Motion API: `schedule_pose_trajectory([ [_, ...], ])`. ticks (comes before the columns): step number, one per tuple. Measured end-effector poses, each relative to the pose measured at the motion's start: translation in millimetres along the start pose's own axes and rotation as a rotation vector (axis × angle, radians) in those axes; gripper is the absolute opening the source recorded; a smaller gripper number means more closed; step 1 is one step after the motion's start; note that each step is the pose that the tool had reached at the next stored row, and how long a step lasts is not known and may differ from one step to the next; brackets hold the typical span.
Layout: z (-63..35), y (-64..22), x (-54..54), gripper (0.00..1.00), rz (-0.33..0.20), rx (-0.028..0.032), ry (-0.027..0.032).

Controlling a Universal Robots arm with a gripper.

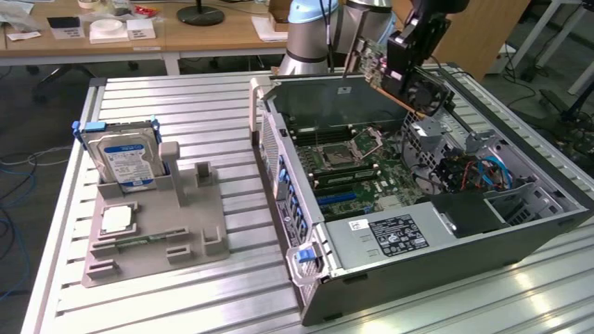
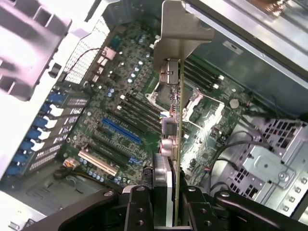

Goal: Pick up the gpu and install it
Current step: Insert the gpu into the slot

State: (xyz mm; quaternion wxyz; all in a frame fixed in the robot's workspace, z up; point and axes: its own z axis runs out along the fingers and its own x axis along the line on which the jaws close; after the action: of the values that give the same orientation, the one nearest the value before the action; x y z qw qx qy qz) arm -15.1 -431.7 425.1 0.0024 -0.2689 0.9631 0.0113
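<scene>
The gpu point(image 1: 408, 82), a dark circuit board with a fan and a silver end bracket, hangs tilted above the far side of the open computer case point(image 1: 519, 240). My gripper point(image 1: 415, 43) is shut on its upper edge. In the wrist view the gpu point(image 2: 178, 139) is seen edge-on, its silver bracket point(image 2: 179, 33) pointing away from the camera, with my gripper point(image 2: 174, 199) clamped on either side of the card. Below it lies the green motherboard point(image 2: 120, 96) with a blue slot point(image 2: 120, 131) and an empty CPU socket point(image 2: 168, 91).
On the exterior view's left, a grey holder point(image 1: 158, 229) stands on the slatted table, carrying a silver hard drive point(image 1: 125, 156) with a blue-white label and a small square CPU chip point(image 1: 116, 219). Inside the case are a power supply point(image 1: 390, 236) and cables point(image 1: 478, 170).
</scene>
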Motion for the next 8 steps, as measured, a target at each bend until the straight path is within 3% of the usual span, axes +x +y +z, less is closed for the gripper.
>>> schedule_pose_trajectory([
  [8, 1.8, 0.0, 0.0, 0.28, -0.139, -0.0015, 0.0027],
])
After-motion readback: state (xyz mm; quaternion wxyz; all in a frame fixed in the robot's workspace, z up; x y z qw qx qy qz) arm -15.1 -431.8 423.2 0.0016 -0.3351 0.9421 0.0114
